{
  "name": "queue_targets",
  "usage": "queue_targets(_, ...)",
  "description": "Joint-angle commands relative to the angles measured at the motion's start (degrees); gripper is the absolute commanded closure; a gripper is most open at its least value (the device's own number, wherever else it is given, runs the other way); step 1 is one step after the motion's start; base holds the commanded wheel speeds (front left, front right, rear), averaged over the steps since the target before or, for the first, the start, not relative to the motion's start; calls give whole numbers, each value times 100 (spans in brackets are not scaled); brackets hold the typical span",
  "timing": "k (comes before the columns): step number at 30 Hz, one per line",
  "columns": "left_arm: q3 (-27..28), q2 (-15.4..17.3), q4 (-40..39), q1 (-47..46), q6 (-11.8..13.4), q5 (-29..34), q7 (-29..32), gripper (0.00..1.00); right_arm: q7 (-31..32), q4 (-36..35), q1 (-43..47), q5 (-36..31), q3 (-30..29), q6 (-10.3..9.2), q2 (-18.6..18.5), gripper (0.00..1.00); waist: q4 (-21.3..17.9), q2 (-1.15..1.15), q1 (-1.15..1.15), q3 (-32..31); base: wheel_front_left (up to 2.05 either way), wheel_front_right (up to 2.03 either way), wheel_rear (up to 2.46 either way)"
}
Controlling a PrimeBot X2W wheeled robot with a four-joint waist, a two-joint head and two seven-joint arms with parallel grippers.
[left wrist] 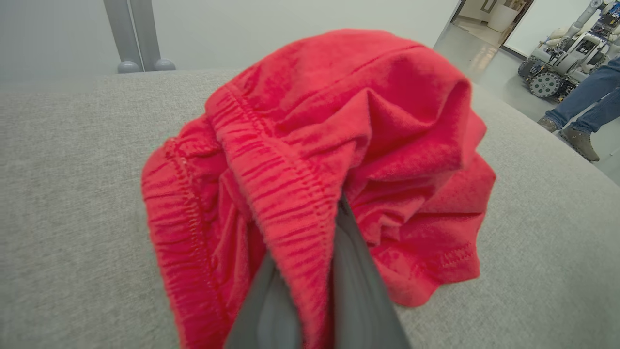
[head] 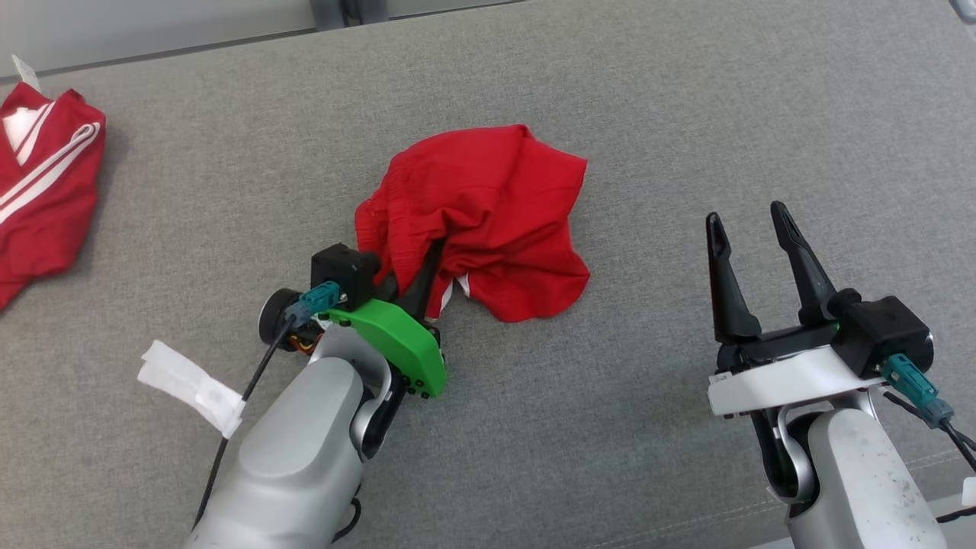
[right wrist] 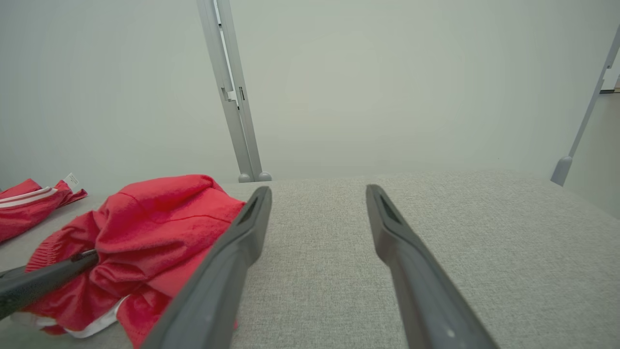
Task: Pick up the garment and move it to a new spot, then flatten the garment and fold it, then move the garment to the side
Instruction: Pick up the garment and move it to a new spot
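Red garment (head: pixel 488 221) lies crumpled in a heap near the middle of the grey fabric-covered tabletop (head: pixel 686 114).

Left tool (head: pixel 428 273) reaches into the heap's near-left edge. It is closed tight, clamped on the gathered elastic waistband (left wrist: pixel 271 194), which runs between the two dark fingers (left wrist: pixel 361 291) in the left wrist view. Cloth bunches up and over the left fingertip and hides it. Most of the garment rests on the tabletop. Cannot tell whether the gripped part is lifted clear. A strip of white trim (head: pixel 460 287) shows at the heap's near edge.

Right tool (head: pixel 746 215) sits well apart, to the right of the garment, over bare tabletop. Its fingers are spread wide with nothing between them.

Second red garment (head: pixel 42 191), white-striped, lies at the far left, well apart from the heap. White tag (head: pixel 191 385) hangs on the left arm's cable.

Background of the left wrist view: a person's legs (left wrist: pixel 586 92) in jeans and a wheeled robot (left wrist: pixel 557 53) on the floor beyond the tabletop.
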Motion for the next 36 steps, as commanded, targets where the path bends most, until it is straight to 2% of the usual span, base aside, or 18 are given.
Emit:
queue_targets(1,55,0,54,100,-15,-110,-46,52,-18,19,-14,28,-12,3,-12,0,34,0,0,-42,0,0,0)
queue_targets(2,81,1,90,111,-26,-128,-60,12,-18,29,0,22,-15,3,-12,0,51,0,0,-63,0,0,0)
queue_targets(3,105,4,124,124,-35,-134,-58,0,-18,38,17,11,-17,3,-12,0,73,0,0,-93,0,0,0)
queue_targets(9,213,56,184,261,-69,-241,-102,0,-18,98,132,-5,12,3,-13,0,192,0,0,-280,0,0,0)
queue_targets(17,606,211,-530,667,-94,-26,-103,0,-18,133,221,-32,-35,3,-13,0,350,0,0,-557,0,0,0)
queue_targets(21,965,282,-1044,1064,15,210,-103,0,-18,137,301,-55,-74,3,-13,0,431,0,0,-720,0,0,0)
queue_targets(24,1292,345,-1454,1374,213,484,-103,0,-18,145,356,-70,-109,3,-13,0,499,0,0,-845,0,0,0)
queue_targets(28,1674,323,-1874,1837,419,785,-97,0,-18,173,449,-73,-170,3,-13,0,589,0,0,-1003,0,0,0)
queue_targets(36,2271,218,-2433,2559,631,1194,-96,0,-18,185,653,-99,-231,3,-13,0,712,0,0,-1272,0,0,0)
